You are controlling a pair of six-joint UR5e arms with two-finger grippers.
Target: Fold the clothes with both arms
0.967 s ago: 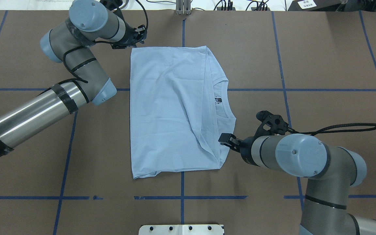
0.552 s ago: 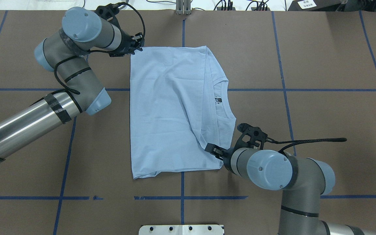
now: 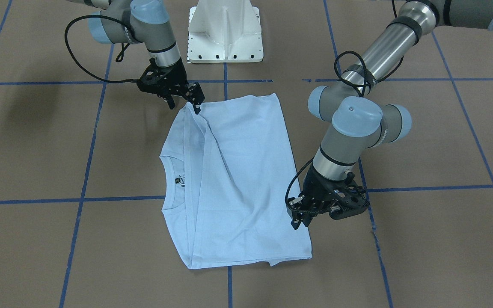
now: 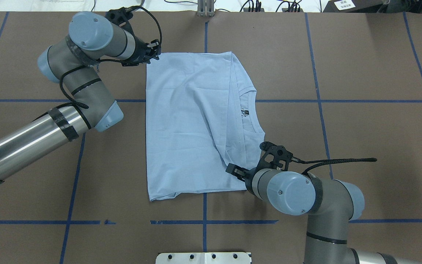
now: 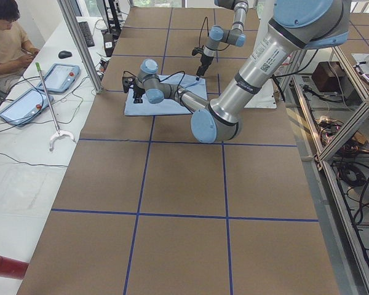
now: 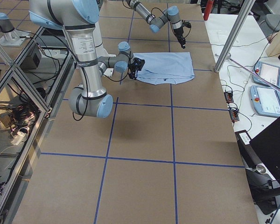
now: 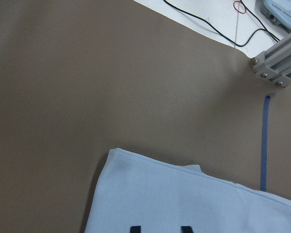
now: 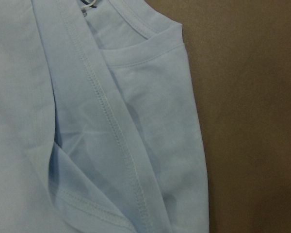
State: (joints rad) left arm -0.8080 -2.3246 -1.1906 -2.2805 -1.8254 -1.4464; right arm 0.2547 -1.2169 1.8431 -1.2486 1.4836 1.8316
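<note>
The light blue T-shirt [image 4: 189, 124] lies flat on the brown table, one side folded over, its dark neck label [image 4: 245, 112] showing at the collar. My left gripper [image 4: 154, 55] hovers open at the shirt's far left corner. In the left wrist view its two black fingertips [image 7: 134, 228] stand apart over the shirt [image 7: 194, 204]. My right gripper [image 4: 233, 170] is at the near right corner by the folded sleeve and looks open. The right wrist view shows the shirt's seams [image 8: 87, 121] close up and the brown table beside them. In the front-facing view the left gripper [image 3: 296, 222] and the right gripper [image 3: 185, 107] flank the shirt [image 3: 238, 179].
Blue tape lines [image 4: 203, 222] grid the table. The white pedestal base [image 3: 225, 34] stands at the robot's edge. An aluminium post [image 7: 276, 68] rises past the far edge. In the exterior left view a person [image 5: 6, 43] sits at a side table with tablets [image 5: 61, 77].
The right arm has swung left and its gripper has come in over the shirt's near right corner. The left gripper has shifted slightly, closer to the far left corner.
</note>
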